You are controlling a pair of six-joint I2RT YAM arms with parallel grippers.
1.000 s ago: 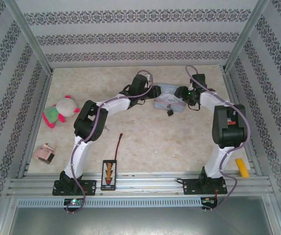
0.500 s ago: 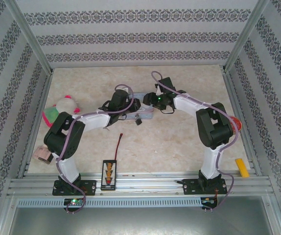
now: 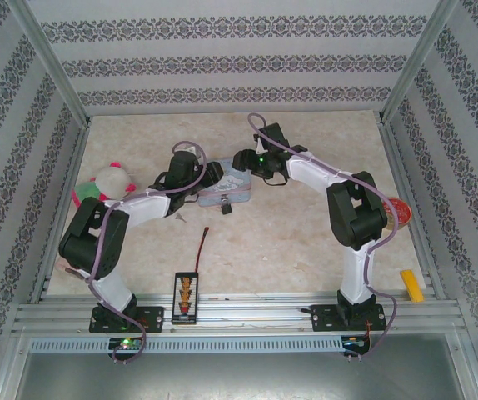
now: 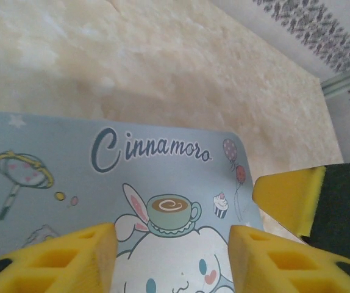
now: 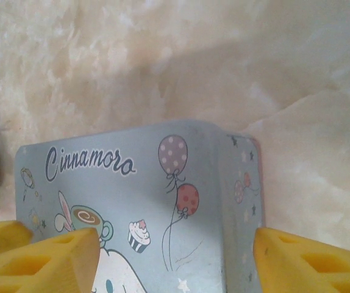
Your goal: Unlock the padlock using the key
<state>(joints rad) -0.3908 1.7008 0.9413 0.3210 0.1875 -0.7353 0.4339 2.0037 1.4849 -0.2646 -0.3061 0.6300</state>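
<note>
Two grippers crowd Cinnamoroll tin [image 3: 226, 197] at frame centre: left gripper [image 4: 172, 259] wide over lid, right gripper [image 5: 175, 262] wide, straddling tin's corner. Tiny padlock [image 3: 225, 210] at tin's lower edge, touching or just beside, cannot tell. Risks: fingers collide over tin; nudged tin drags padlock; no key gripped, padlock unsecured.
</note>
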